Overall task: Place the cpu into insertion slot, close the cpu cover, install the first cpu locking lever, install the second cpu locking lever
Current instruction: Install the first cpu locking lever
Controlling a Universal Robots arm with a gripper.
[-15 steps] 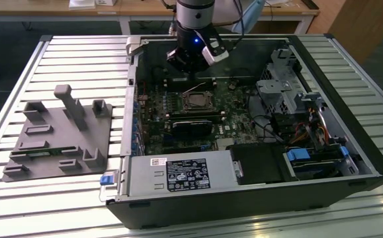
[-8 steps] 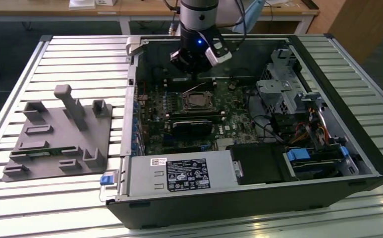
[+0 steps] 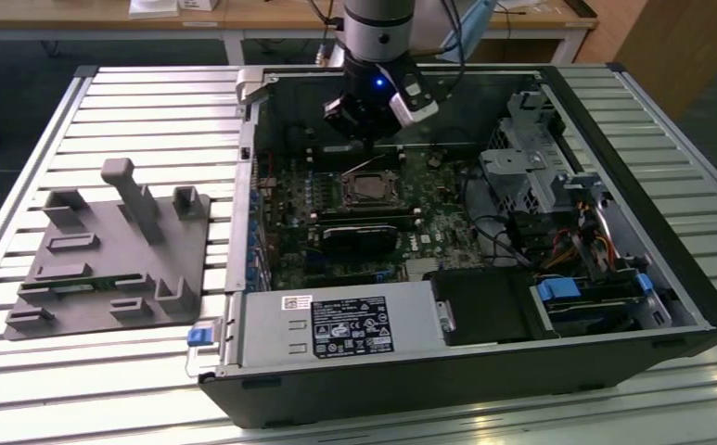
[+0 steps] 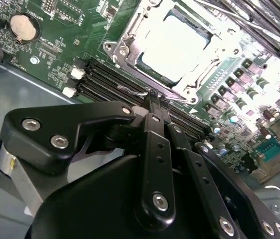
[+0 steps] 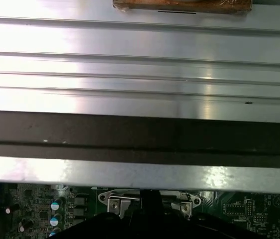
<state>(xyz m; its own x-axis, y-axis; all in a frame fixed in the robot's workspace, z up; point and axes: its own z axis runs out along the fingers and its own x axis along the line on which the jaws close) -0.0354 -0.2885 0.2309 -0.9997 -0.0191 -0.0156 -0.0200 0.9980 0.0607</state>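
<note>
In the second wrist view my black gripper [image 4: 155, 97] does not hide the near corner of the thin square silvery metal cpu cover [image 4: 125, 47]. I cannot tell whether I grip the thin wire lever [image 4: 136, 90] there. Glare washes out the flat grey metal cpu [image 4: 174, 47]. In the first wrist view the picture's edge cuts off a brown wooden block [image 5: 182, 5]. In the exterior view the small square silver-rimmed insertion slot [image 3: 368, 188] is too small to show how its levers sit.

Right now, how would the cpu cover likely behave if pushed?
The cpu cover looks like thin sheet metal, so probably light and slightly springy. Its shiny, flat frame may be slippery to pinch.
</note>
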